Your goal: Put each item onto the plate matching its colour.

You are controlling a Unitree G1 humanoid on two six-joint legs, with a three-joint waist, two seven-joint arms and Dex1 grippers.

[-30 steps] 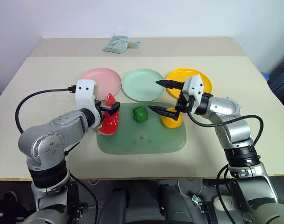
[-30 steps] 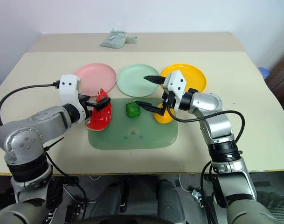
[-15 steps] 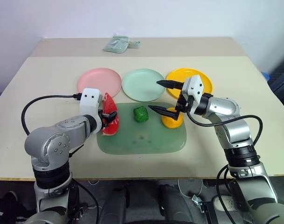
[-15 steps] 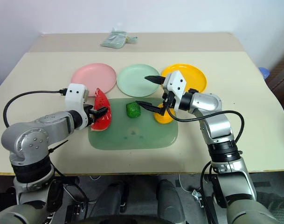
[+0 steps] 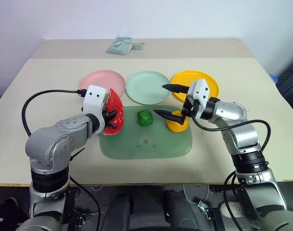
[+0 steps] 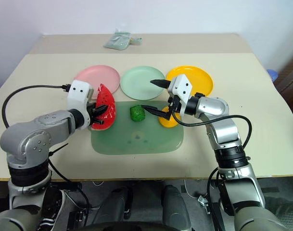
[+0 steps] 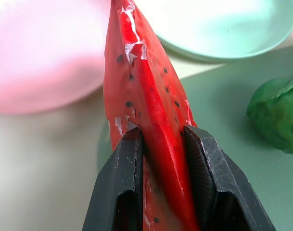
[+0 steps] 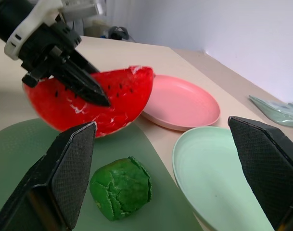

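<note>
1. The left gripper (image 7: 160, 144) has its fingers closed on the red watermelon wedge (image 5: 114, 111), gripping it from both sides.
2. The wedge is held up over the edge of the green mat (image 5: 146, 142) nearest the pink plate (image 5: 102, 83).
3. The right gripper (image 5: 167, 100) hangs over the mat with its fingers spread wide and gripping nothing.
4. The bumpy dark-green ball (image 5: 145, 117) lies on the mat, near the mint green plate (image 5: 147, 86).
5. The orange fruit (image 5: 177, 123) rests on the mat just beside the right gripper's lower finger, near the yellow-orange plate (image 5: 208, 81).
6. All three plates sit in a row on the desk (image 5: 50, 77) behind the mat.
</note>
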